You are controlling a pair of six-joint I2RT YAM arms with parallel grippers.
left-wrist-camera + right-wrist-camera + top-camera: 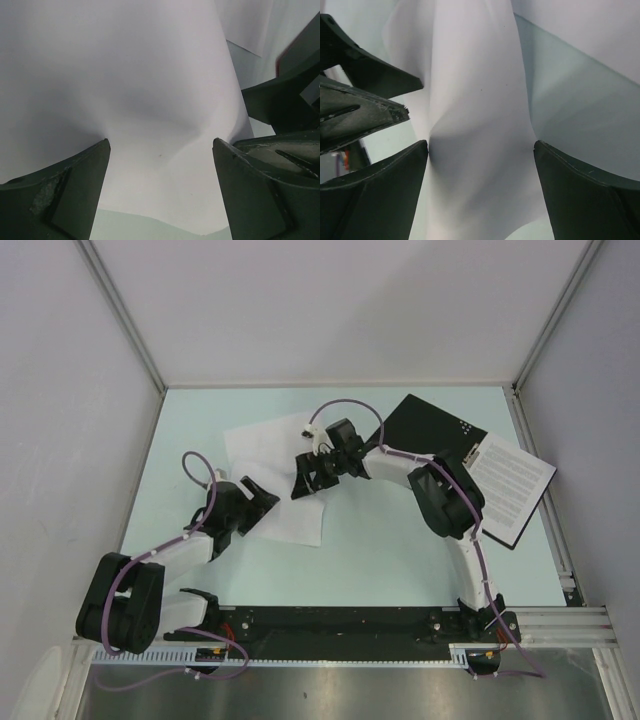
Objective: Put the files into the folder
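White blank sheet (125,75) lies buckled on the counter (400,560) beneath the left gripper (161,145) and the facing right gripper (481,145), both released and spread wide over it, while the open folder (425,430) holding the printed sheet (510,480) sits behind the right gripper.

The top camera looked down from above and behind my bases, taking in the whole worktop (400,550). Both wrist cameras hung close over the same white paper (125,90), facing each other across it.
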